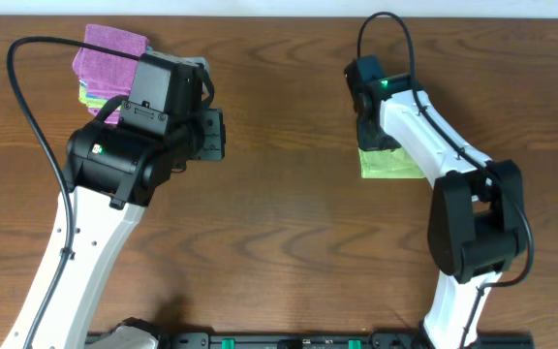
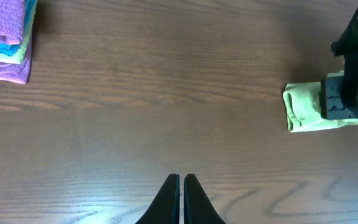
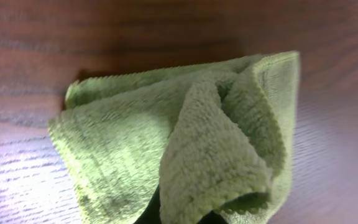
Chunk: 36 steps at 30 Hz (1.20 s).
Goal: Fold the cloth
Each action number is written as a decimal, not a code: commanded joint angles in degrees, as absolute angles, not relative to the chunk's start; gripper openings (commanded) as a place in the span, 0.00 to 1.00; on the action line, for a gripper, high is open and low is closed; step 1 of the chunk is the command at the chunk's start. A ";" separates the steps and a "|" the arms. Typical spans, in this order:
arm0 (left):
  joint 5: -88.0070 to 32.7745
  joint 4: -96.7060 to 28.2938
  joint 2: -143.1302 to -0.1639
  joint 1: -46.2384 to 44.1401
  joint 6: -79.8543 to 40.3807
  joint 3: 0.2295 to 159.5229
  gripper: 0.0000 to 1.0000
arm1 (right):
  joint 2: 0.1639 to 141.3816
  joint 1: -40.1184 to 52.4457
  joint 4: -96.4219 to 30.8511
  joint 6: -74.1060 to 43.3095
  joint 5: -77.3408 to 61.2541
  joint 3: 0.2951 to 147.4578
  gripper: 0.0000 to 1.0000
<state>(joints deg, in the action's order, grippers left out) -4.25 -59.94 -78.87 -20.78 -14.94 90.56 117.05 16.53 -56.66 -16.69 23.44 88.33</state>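
Now — green cloth point(image 3: 166, 149) in right claw point(image 1: 374, 134).

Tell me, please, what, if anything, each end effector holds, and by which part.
The right end effector pinches the green cloth by a raised fold of its top layer. The left end effector, shut, holds nothing.

Here's the dark brown wood-grain table point(image 1: 279, 194), its grain running from left edge to right edge, and only two things lie on it. Up in the far left corner sits a neat stack of folded cloths point(image 1: 109, 58), purple on top with blue and pale green layers peeking out beneath. Well apart from it, over toward the right edge and about midway from far to near, lies a yellow-green folded terry cloth point(image 1: 386, 163), one flap raised off the wood.
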 commanded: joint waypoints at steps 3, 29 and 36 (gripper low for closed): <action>-3.64 -59.90 -78.74 -20.67 -14.33 90.48 0.06 | 117.08 17.02 -55.40 -15.57 19.99 85.54 0.02; -9.08 -52.31 -85.97 -20.64 -14.15 87.79 0.47 | 111.37 16.32 -58.76 -10.63 -1.13 94.63 0.58; -32.36 -34.92 -99.35 -20.95 -14.68 81.41 0.61 | 108.77 7.73 -61.63 -11.25 1.15 94.63 0.59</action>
